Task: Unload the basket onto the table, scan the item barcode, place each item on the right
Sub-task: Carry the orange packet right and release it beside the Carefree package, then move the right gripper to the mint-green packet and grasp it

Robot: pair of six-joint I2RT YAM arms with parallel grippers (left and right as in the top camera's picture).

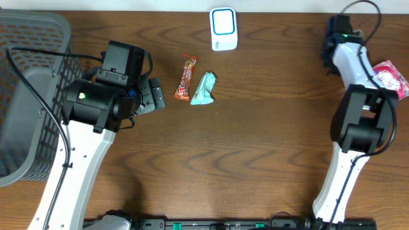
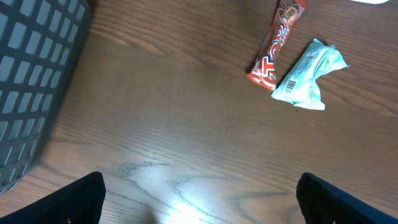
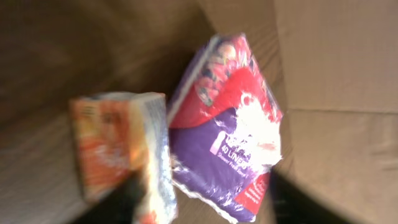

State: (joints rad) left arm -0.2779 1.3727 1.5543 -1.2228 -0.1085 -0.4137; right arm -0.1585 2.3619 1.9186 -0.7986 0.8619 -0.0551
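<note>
1. Progress looks early. Nothing is held up to the scanner (image 1: pixel 223 29), which stands at the far edge of the table (image 1: pixel 268 160), so the scan appears not yet done.
2. Over the wooden table top hangs the right gripper (image 3: pixel 214 208). Its fingers show only as two dark blurs well apart at the bottom of the wrist view. They look parted and clamp nothing that I can make out.
3. On the table lie a purple-and-red packet (image 3: pixel 230 137) and an orange packet (image 3: pixel 109 143), just beside each other.
4. The purple-and-red packet is not in hand. Its long axis runs up and down the right wrist view, its top leaning slightly left and its printed face towards the camera. No barcode is readable on it through the blur.
5. Spread wide and empty, the left gripper (image 1: pixel 153 96) sits low over bare wood between the grey basket (image 1: pixel 25 76) and two wrappers.
6. Those wrappers are a red candy bar (image 1: pixel 186 78) and a teal packet (image 1: pixel 204 89), lying close together near the scanner. The teal one shows a barcode (image 2: pixel 290 83) face up.
7. Remaining, as I judge it: grasp an item, carry it over, and present its code.
</note>
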